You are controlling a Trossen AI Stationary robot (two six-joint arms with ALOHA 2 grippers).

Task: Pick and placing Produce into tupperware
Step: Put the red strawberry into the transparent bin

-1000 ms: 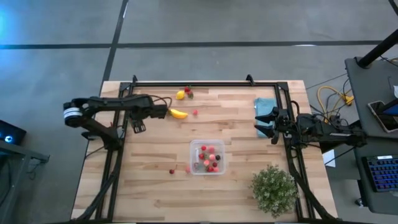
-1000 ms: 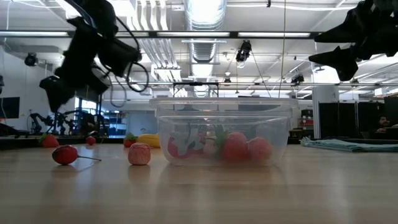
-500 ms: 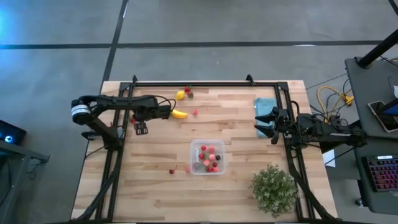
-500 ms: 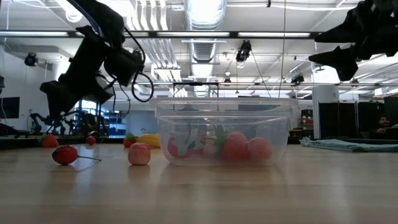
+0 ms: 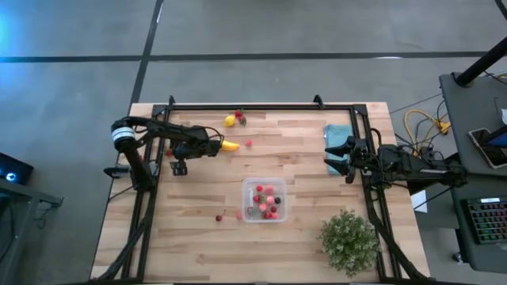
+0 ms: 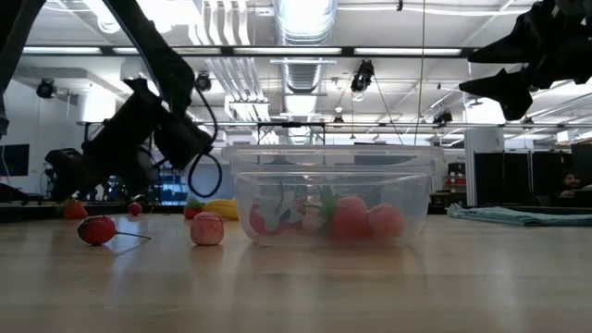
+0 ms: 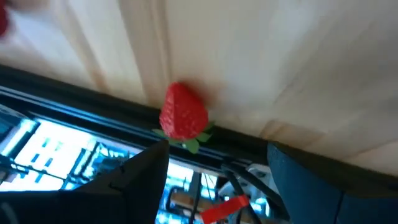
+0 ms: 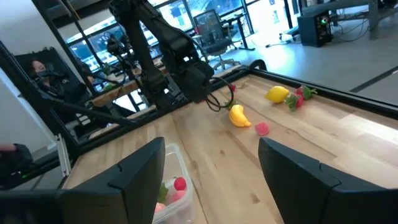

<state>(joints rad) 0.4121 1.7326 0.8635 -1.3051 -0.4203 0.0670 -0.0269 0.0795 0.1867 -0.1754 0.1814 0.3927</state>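
My left gripper is open, low over the table's left side. Its fingers point at a red strawberry that lies against the black frame rail at the left edge, apart from both fingers. The same strawberry shows under the gripper in the low view. The clear tupperware stands near the table's middle with several red and pink pieces inside. A banana, a lemon and small red pieces lie loose. My right gripper waits open above the right side.
A cherry and a pink berry lie on the wood left of the tupperware. A folded teal cloth lies at the far right. A bushy green plant stands at the near right. Black frame rails run along the table's edges.
My left arm has drawn in and its gripper has come down toward the strawberry at the table's left edge, staying open. No produce has moved.
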